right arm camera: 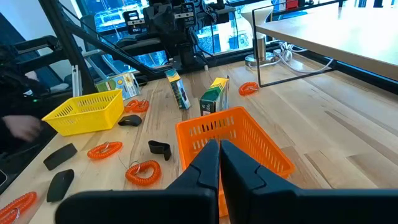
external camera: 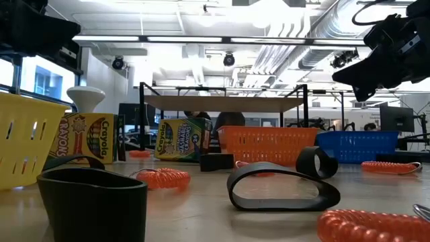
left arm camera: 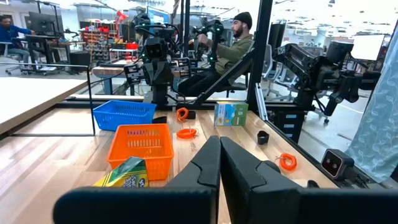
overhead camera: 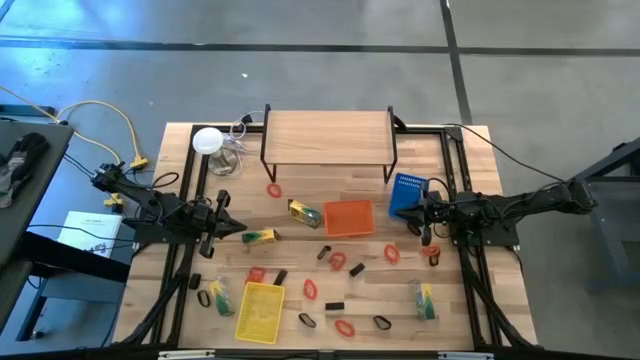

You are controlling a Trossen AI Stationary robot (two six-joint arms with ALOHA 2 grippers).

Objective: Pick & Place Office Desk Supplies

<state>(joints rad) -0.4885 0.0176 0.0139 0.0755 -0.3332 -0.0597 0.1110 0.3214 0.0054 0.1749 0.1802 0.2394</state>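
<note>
The office desk supplies lie scattered on the wooden table: red coiled bands (overhead camera: 357,269) (right arm camera: 144,172), black clips (overhead camera: 338,260) (right arm camera: 160,148) and yellow-green crayon packs (overhead camera: 305,212) (overhead camera: 262,236) (right arm camera: 213,98). An orange basket (overhead camera: 349,217) stands mid-table, a blue basket (overhead camera: 407,193) right of it and a yellow basket (overhead camera: 260,310) near the front edge. My left gripper (overhead camera: 242,232) (left arm camera: 219,158) hovers shut at the left, beside one crayon pack and apart from it. My right gripper (overhead camera: 412,213) (right arm camera: 219,163) hovers shut by the blue basket, pointing over the orange basket (right arm camera: 233,146).
A wooden shelf riser (overhead camera: 328,137) on black legs stands at the far edge, with a white round disc (overhead camera: 207,140) and cables to its left. Black frame rails (overhead camera: 478,290) run along both table sides. A person (left arm camera: 233,43) sits beyond the table.
</note>
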